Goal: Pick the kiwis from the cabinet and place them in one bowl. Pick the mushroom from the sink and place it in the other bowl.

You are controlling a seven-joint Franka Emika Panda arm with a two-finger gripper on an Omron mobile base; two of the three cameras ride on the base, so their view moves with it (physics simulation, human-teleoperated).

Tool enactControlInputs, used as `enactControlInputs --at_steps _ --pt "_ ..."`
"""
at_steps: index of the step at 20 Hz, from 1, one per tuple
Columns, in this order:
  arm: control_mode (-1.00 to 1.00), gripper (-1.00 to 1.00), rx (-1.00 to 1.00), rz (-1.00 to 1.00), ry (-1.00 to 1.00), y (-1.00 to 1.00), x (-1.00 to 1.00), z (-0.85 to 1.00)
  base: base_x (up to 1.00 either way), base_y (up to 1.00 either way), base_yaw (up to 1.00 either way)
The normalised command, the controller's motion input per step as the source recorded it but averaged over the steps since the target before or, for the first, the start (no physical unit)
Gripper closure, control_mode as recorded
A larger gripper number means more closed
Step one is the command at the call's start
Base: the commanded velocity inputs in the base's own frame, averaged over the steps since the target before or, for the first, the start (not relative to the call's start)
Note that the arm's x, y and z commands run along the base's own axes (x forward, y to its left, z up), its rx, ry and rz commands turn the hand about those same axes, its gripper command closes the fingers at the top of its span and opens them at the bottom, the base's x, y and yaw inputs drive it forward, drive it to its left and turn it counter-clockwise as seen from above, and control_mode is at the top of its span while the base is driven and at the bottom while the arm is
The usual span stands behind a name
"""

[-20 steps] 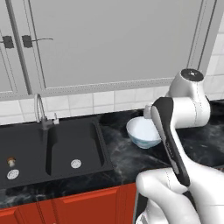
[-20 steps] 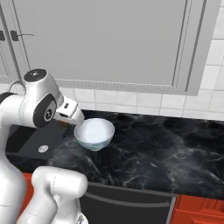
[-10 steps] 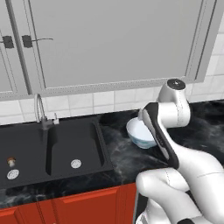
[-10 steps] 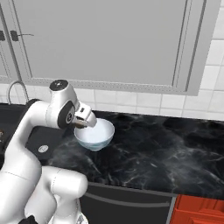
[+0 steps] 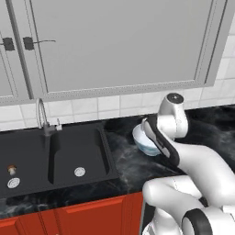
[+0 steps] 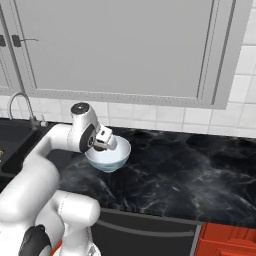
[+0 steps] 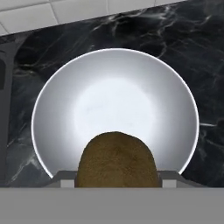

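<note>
tool: the tool (image 6: pixel 103 142) stands part open, closed on one kiwi (image 7: pixel 116 158), held just above the bowl (image 6: pixel 118 159)
kiwi: round, dull brown, rough-skinned, between the fingertips over the bowl's near side
bowl: white, blue-tinted outside, nothing inside; on the black marbled surface (image 6: pixel 190 170) beside the sink (image 5: pixel 55 156)
mushroom: brown cap, pale stem (image 5: pixel 11 169), in the sink's left basin by a drain
count: one kiwi, one bowl, one mushroom

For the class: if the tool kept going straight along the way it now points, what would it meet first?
Most likely the inside of the blue-tinted bowl, which lies straight ahead of the tool and the kiwi it holds.
</note>
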Motion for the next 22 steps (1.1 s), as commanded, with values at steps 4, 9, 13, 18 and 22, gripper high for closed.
enactControlInputs --at_steps 4,9,13,18,22 --pt "-1.00 1.00 0.00 0.00 0.08 -0.08 0.29 -0.47 0.00 0.00 0.00" --pt "-1.00 -1.00 0.00 0.00 0.09 0.00 0.26 -0.39 0.00 0.00 0.00" --pt "-1.00 -1.00 0.00 0.01 0.02 -0.02 0.23 -0.05 0.00 0.00 0.00" --pt "-1.00 -1.00 0.00 0.01 0.01 -0.09 0.06 0.00 0.00 0.00 0.00" --pt "-1.00 -1.00 -0.02 0.00 0.01 -0.01 0.04 0.09 0.00 0.00 0.00"
